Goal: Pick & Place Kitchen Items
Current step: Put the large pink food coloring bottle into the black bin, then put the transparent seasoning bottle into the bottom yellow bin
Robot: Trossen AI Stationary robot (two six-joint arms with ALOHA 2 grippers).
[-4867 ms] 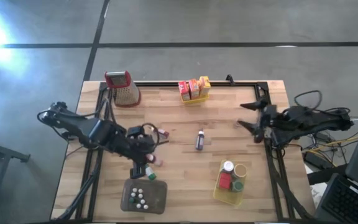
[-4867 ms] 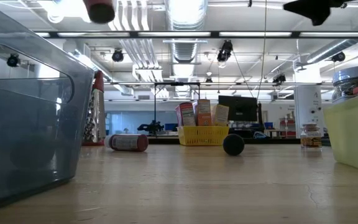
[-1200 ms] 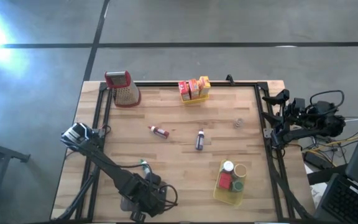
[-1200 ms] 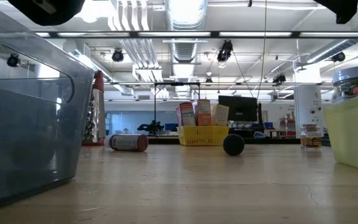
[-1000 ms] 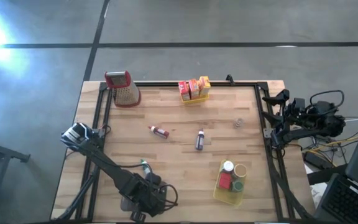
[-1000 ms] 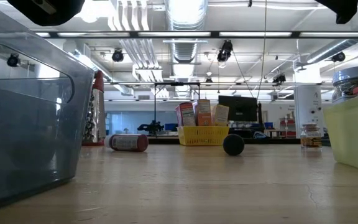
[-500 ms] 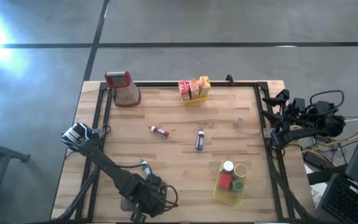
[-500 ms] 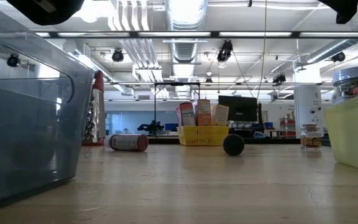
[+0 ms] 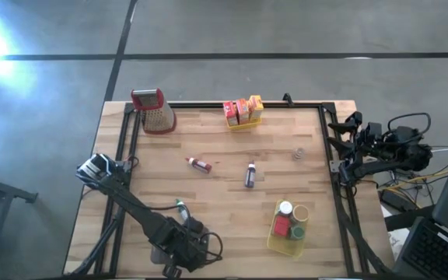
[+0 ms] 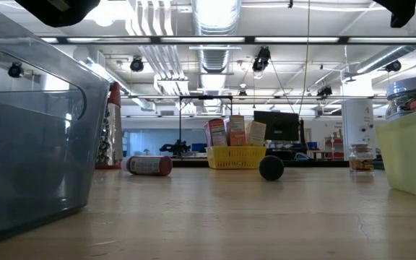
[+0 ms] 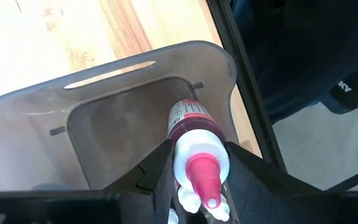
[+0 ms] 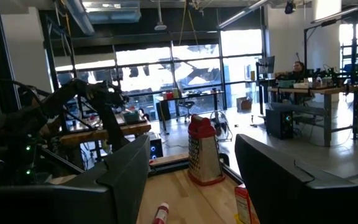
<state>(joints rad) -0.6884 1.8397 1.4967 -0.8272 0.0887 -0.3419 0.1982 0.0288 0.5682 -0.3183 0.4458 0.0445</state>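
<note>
The left gripper (image 9: pixel 183 247) is seen in the high view at the near left of the light wooden table (image 9: pixel 224 225), directly over the translucent grey plastic tray (image 9: pixel 160 250), most of which is hidden there by the arm. What is held cannot be made out from above. It is shown only by the left wrist view: a small bottle of dark red liquid with a white shoulder and pink nozzle cap (image 11: pixel 194 149) is clamped between the two dark fingers (image 11: pixel 160 171), which are closed part-way against its sides, with the grey tray's open interior below it. White caps of other small bottles are just visible at the bottom of that view, too cropped to count.

The right gripper (image 9: pixel 342 138) is drawn back over the table's right edge frame. In the right wrist view its fingers (image 12: pixel 126 177) stand well apart with nothing between them.

Loose on the table in the high view are a small red-labelled bottle lying on its side (image 9: pixel 199 164), a small dark bottle lying near the middle (image 9: pixel 250 174) and a tiny clear jar (image 9: pixel 298 154) toward the right. A yellow basket of orange, yellow and red boxes (image 9: pixel 243 111) sits at the far edge, another yellow basket with jars and a red block (image 9: pixel 288 223) at the near right. The metal grater with a red handle (image 9: pixel 153 110) stands at the far left corner.

The low view shows what the overhead cannot: the tiny jar standing upright (image 10: pixel 361 157), and the dark bottle end-on as a round disc (image 10: pixel 271 167).
</note>
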